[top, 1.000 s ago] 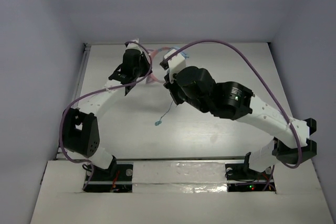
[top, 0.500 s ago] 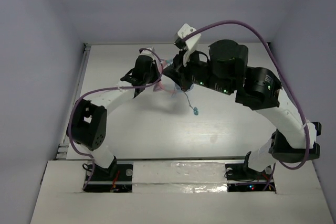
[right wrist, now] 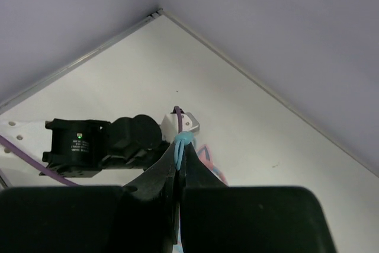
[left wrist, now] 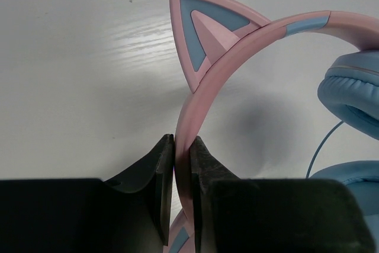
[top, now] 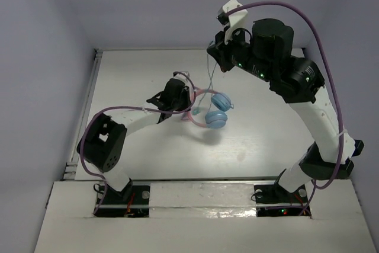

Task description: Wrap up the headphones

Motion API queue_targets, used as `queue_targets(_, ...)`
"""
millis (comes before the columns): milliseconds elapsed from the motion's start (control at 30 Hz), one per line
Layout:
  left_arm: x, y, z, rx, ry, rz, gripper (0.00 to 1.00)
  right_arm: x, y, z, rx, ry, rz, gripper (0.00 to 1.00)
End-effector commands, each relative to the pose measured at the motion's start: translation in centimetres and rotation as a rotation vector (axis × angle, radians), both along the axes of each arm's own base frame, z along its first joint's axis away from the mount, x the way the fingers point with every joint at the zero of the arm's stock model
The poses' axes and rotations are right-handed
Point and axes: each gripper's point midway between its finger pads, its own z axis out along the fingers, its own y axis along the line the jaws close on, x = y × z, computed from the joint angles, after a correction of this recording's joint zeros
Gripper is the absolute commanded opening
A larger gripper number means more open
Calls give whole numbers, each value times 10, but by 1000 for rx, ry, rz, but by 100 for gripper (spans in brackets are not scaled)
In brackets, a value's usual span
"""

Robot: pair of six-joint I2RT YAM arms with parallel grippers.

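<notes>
The headphones have a pink headband with a cat ear and light-blue ear cups. They sit mid-table, the two cups side by side. My left gripper is shut on the pink headband, and in the top view this gripper is just left of the cups. My right gripper is raised high near the back wall. It is shut on the thin pale-blue cable, which hangs down to the headphones.
White tabletop enclosed by grey walls. A rail runs along the left edge. The right arm's purple hose arcs over the right side. The left arm lies below the right gripper.
The right arm has swung up and back toward the far wall, pulling the cable taut upward. The left gripper moved right and nearer with the headband, and the ear cups now show.
</notes>
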Motion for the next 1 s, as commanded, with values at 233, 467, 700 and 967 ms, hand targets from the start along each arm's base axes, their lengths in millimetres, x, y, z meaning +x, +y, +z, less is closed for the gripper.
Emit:
queue_targets(233,-23,-37,27,-138,-58,-160,0,37,-19,21,16,-124,-20,0)
queue_targets(467,-34,-41,19,-153,-22,-208,0,69,-64,27,40,-144,-101,0)
queue_targets(700,-49,-43,38,-188,-35,-270,0,113,-82,-8,68,-109,-224,0)
queue_targets(967,-81,-54,72,-249,-34,-412,0,139,-111,-42,131,-88,-402,0)
